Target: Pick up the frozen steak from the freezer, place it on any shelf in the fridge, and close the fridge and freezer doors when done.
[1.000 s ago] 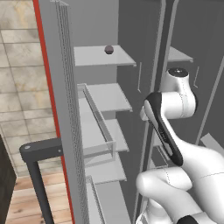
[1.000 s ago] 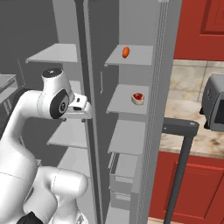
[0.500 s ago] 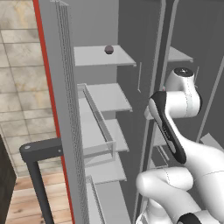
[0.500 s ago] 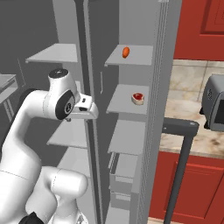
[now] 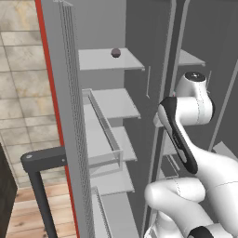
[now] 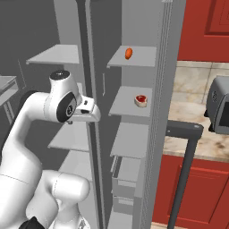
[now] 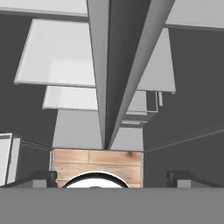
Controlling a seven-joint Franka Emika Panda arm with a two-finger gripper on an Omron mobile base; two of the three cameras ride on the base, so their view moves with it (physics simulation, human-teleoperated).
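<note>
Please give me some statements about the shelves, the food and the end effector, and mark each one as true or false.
1. The steak lies on a shelf below the orange item. True.
2. The end effector holds the steak. False: its fingers stand apart with nothing between them.
3. A toaster stands on the counter at the right. True.
4. The steak lies on the floor. False: it rests on a shelf.
5. Both doors are shut. False: the shelves stand exposed.

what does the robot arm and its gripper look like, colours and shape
The arm is glossy white, built of thick rounded tube-like links with bulbous elbows. Dark charcoal bands and caps mark the joints, including a round dark disc on the side of one joint and a dark cap on top. No cables or lettering are visible. The gripper has two small, dark, blocky finger tips.
</note>
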